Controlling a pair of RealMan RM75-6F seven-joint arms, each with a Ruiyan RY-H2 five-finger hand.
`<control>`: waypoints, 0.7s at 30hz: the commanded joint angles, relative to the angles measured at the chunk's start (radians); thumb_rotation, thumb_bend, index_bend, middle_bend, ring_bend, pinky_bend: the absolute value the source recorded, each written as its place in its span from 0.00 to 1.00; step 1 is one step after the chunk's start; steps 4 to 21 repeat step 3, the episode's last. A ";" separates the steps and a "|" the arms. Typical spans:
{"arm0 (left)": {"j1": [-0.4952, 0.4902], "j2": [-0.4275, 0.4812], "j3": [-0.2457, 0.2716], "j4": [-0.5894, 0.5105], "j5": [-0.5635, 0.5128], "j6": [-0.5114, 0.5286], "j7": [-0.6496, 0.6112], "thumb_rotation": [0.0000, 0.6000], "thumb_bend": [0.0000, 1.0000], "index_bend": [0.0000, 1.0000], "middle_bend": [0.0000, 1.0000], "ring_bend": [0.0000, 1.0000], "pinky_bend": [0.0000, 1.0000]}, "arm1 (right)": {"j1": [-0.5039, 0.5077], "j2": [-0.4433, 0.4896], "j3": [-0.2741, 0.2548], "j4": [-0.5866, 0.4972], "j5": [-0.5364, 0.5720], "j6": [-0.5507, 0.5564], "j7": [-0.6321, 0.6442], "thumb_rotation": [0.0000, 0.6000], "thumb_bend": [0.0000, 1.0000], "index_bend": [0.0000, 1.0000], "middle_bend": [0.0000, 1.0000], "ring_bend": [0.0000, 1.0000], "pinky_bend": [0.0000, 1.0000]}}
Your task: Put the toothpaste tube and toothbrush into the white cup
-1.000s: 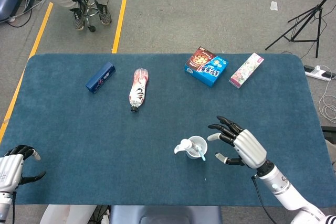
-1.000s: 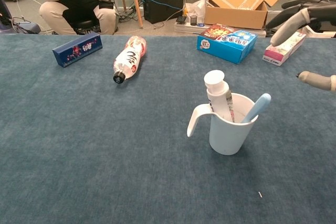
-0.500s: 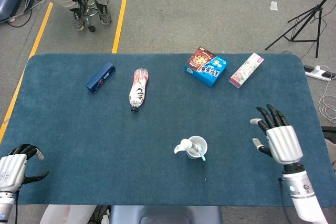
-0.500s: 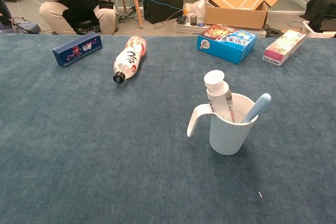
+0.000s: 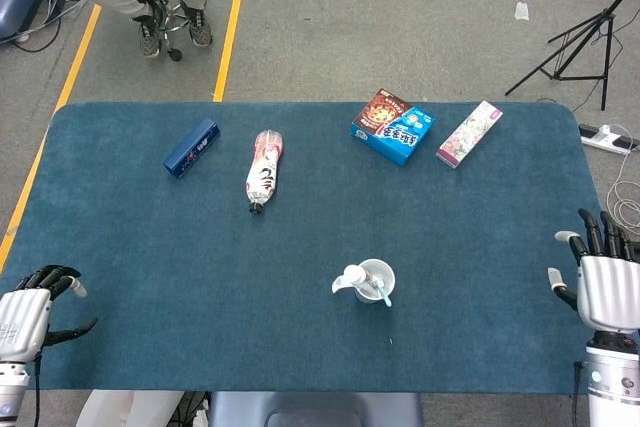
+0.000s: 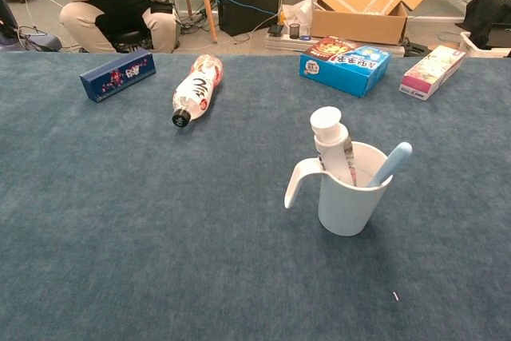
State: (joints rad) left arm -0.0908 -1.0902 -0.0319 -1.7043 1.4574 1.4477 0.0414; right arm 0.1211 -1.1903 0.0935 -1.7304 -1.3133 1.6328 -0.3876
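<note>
White cup (image 6: 348, 200) unmoved; right hand (image 5: 606, 287) withdrawn to table edge.

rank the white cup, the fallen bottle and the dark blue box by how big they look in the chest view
1. white cup, though it is nearest the camera
2. fallen bottle
3. dark blue box, close to the bottle, so that order is unsure

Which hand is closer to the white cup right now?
Right. The right hand sits at the table's right edge, level with the white cup; the left hand is farther off, at the left near corner.
</note>
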 commanded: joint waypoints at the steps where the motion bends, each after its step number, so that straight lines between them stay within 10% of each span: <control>1: 0.000 -0.003 -0.002 0.009 -0.003 -0.003 -0.009 1.00 0.00 0.51 0.33 0.22 0.29 | -0.007 0.003 0.003 0.009 0.010 -0.027 0.031 1.00 0.21 0.37 0.13 0.00 0.15; 21: -0.001 -0.004 -0.003 0.012 -0.009 -0.007 -0.011 1.00 0.00 0.51 0.33 0.22 0.29 | -0.008 0.006 0.003 0.011 0.011 -0.041 0.046 1.00 0.21 0.37 0.13 0.00 0.13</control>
